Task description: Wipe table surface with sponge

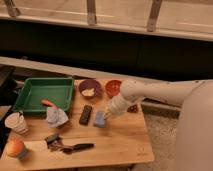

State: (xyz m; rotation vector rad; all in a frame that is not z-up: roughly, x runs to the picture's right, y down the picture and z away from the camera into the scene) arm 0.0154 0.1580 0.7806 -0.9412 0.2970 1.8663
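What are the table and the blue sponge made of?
Table: looks like wood, pale tan with a matte finish. Sponge: probably soft foam, a dull blue block. The claw sits right over the sponge at the table's middle.

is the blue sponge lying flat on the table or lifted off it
Lifted off the table: the sponge is held in the air near the remote, with the gripper at its right edge.

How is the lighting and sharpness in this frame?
Camera view: warm, dim light and soft focus throughout; the dark band behind the table loses detail; the hand at the sponge is blurred, and the floor beyond the railing is brighter.
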